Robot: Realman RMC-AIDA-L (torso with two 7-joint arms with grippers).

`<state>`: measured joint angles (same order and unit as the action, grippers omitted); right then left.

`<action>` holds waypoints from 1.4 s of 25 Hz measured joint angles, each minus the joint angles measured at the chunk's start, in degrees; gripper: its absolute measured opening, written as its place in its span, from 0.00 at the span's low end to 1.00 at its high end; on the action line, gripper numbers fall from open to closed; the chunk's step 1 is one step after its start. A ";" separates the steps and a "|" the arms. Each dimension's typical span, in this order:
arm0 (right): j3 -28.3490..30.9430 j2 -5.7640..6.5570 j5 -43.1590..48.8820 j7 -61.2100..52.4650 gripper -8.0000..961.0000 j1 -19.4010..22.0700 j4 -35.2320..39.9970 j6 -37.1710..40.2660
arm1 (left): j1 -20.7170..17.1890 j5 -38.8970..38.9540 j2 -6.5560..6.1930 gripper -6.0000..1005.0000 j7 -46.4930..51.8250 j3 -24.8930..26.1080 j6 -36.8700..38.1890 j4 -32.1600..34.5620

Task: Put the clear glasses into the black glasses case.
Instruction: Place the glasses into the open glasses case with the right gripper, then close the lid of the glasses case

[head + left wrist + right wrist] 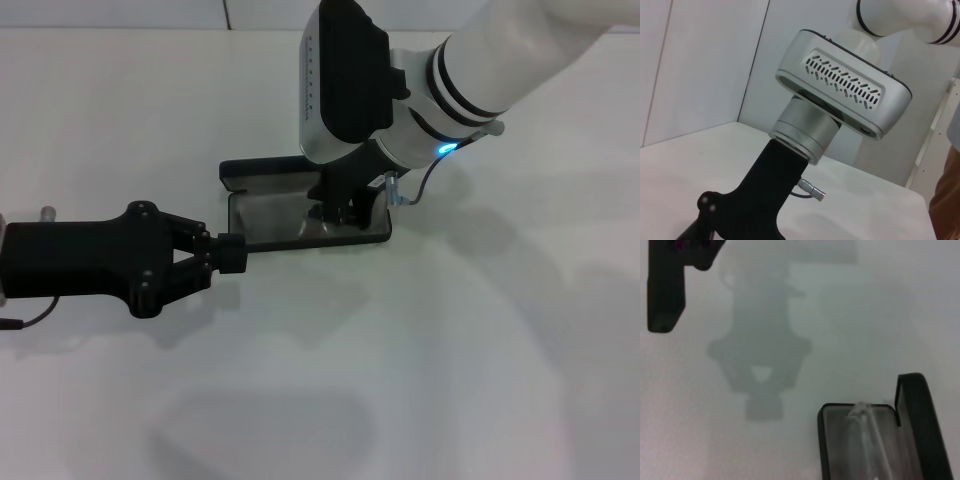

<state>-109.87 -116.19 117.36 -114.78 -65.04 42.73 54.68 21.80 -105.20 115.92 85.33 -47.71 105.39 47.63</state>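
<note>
The left gripper (pixel 232 254) is all black, with thin link bars, round screws and a blocky black body. A thin black cable comes out behind it. The right arm (pixel 500 50) is a fat white tube with two black rings. It has a small blue light (pixel 443 150), a silver box with rows of little slots (pixel 844 82), a silver round collar (pixel 802 134) and a small metal plug (pixel 811 189).

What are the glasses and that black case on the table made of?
The clear glasses look like colourless see-through plastic, since the lining shows through them. The black glasses case looks like a matte hard shell, probably plastic or leatherette, with a grey, soft-looking lining.
</note>
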 joint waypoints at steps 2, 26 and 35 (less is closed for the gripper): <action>0.00 0.00 0.11 0.00 0.11 0.00 -0.20 -0.08 | 0.00 0.00 0.00 0.12 0.00 0.01 0.00 0.02; 3.49 0.11 -9.95 5.55 0.17 39.90 31.07 -10.70 | 3.68 9.30 3.66 0.12 -4.44 10.49 -11.40 -3.72; 6.84 0.64 -27.13 16.78 0.17 51.71 27.83 -10.86 | 16.06 6.98 3.71 0.12 -3.45 3.81 -33.66 -16.91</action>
<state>-103.04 -115.55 90.23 -98.00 -13.33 70.56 43.82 37.86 -98.22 119.63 81.89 -43.89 71.72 30.72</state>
